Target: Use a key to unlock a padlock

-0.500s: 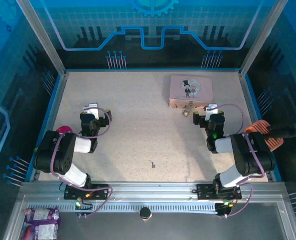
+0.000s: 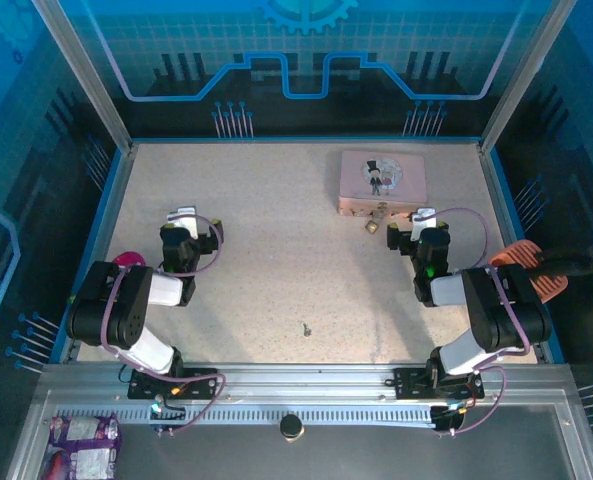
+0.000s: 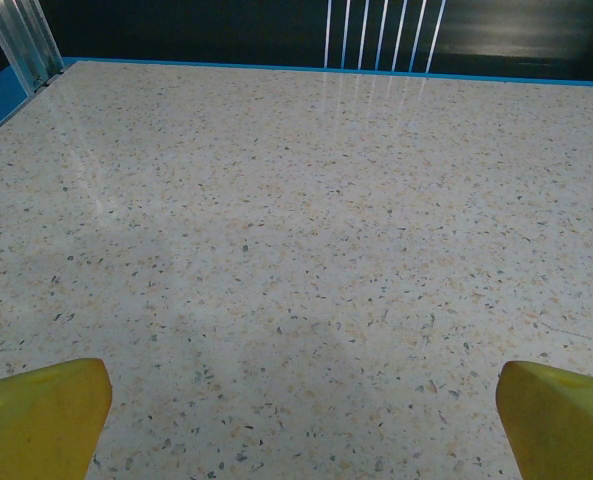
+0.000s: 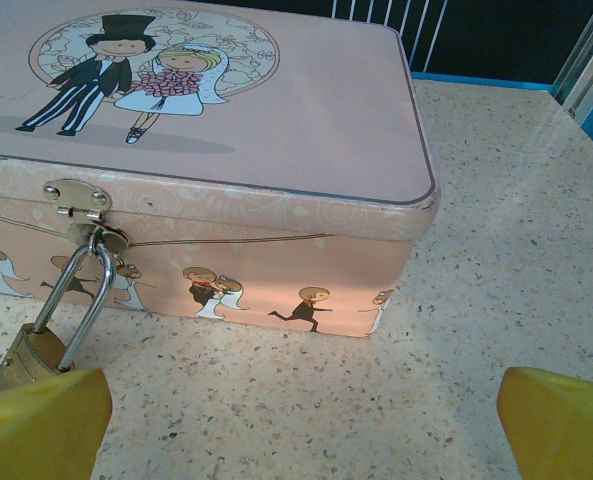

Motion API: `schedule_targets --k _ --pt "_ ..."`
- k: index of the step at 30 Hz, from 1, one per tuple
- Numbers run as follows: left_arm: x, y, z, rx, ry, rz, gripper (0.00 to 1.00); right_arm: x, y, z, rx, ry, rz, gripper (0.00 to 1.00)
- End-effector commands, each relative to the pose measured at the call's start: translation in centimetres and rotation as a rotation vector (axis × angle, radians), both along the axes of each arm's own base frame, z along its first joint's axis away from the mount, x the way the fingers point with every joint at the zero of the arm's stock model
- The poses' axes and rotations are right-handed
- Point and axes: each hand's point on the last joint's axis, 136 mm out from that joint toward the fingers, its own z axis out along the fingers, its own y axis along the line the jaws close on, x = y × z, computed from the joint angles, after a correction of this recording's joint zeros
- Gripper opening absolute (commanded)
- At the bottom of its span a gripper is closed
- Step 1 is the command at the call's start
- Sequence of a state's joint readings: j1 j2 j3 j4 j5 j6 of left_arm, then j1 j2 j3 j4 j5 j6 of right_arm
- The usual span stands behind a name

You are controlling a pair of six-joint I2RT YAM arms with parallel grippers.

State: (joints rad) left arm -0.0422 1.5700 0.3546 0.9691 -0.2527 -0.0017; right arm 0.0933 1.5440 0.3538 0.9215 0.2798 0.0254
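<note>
change: none seen | left gripper (image 2: 183,214), right gripper (image 2: 423,215), padlock (image 2: 373,226), key (image 2: 306,327): no shift since earlier

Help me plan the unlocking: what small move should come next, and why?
Probably swing the left gripper toward the key, which lies loose on the table near its front edge. Both grippers are open and empty, and the right gripper faces the padlock hanging from the pink tin.

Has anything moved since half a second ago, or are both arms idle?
Nothing visibly changed. The left gripper and right gripper stay open, holding nothing; the key lies untouched, and the padlock still hangs from the tin.
</note>
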Motion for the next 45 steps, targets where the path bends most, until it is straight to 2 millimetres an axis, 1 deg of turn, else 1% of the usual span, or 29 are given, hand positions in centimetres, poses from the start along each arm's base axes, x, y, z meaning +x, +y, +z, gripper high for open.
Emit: schedule_targets --k 1,14,17,19,20,22,24,26,28,29,31,34,35,36,37,39,41,42,45 --pt "0.4 -0.2 0.8 -0.016 -0.021 -0.013 0.99 0.7 0.4 1.3 -0.007 -0.046 0.008 1.0" --pt "0.4 -0.2 0.8 -0.02 -0.02 -0.014 0.99 0.7 0.4 1.3 -0.008 -0.047 0.009 1.0" --pt "0.4 -0.2 0.8 -0.018 -0.021 -0.015 0.99 0.4 1.4 1.5 -0.013 -0.067 0.072 1.0" --pt "0.4 -0.8 0.8 -0.007 -0.022 -0.046 0.99 -0.1 1.8 1.9 -0.014 -0.094 0.093 1.0" --pt "0.3 -1.5 0.9 0.003 -0.026 -0.082 0.99 -0.3 1.7 2.2 -0.014 -0.111 0.089 1.0" --pt "-0.4 -2.4 1.8 0.032 -0.071 -0.114 0.99 -0.6 1.5 2.6 -0.011 -0.129 0.078 1.0" --pt "-1.2 -2.5 2.9 0.059 -0.111 -0.098 0.99 -0.9 1.5 3.1 -0.013 -0.141 0.081 1.0" --pt "-1.7 -3.2 4.3 0.097 -0.118 -0.11 0.99 -1.2 1.7 3.6 -0.022 -0.144 0.088 1.0" --pt "-1.7 -4.5 6.2 0.146 -0.116 -0.136 0.99 -1.4 1.9 4.3 -0.042 -0.138 0.089 1.0" --pt "-1.8 -5.0 7.4 0.143 -0.123 -0.133 0.99 -1.4 2.0 4.8 -0.046 -0.127 0.081 1.0" --pt "-1.9 -5.5 9.9 0.064 -0.159 -0.125 0.99 -1.5 2.6 5.9 -0.043 -0.103 0.1 1.0" --pt "-2.1 -5.6 14.1 -0.115 -0.211 -0.096 0.99 -1.8 3.2 7.9 -0.009 -0.049 0.108 1.0" --pt "-2.3 -5.5 15.4 -0.179 -0.22 -0.078 0.99 -2.1 3.4 8.8 0.021 -0.034 0.107 1.0" --pt "-2.5 -5.2 16.6 -0.24 -0.221 -0.048 0.99 -2.3 3.5 10.1 0.057 -0.03 0.1 1.0" --pt "-2.7 -4.8 17.6 -0.295 -0.22 -0.012 0.99 -2.7 3.6 10.8 0.092 -0.013 0.094 1.0" --pt "-3.4 -3.8 18.5 -0.383 -0.175 0.075 0.99 -3.6 3.5 12.9 0.172 0.002 0.066 1.0" --pt "-4.4 -3.2 18.5 -0.419 -0.103 0.13 0.99 -4.9 3.4 14.7 0.27 0.026 0.038 1.0" --pt "-4.9 -3.0 18.2 -0.432 -0.067 0.146 0.99 -5.6 3.3 14.8 0.314 0.053 0.019 1.0" --pt "-6.6 -2.4 17.0 -0.493 -0.005 0.189 0.99 -7.2 2.6 15.8 0.41 0.059 -0.007 1.0"
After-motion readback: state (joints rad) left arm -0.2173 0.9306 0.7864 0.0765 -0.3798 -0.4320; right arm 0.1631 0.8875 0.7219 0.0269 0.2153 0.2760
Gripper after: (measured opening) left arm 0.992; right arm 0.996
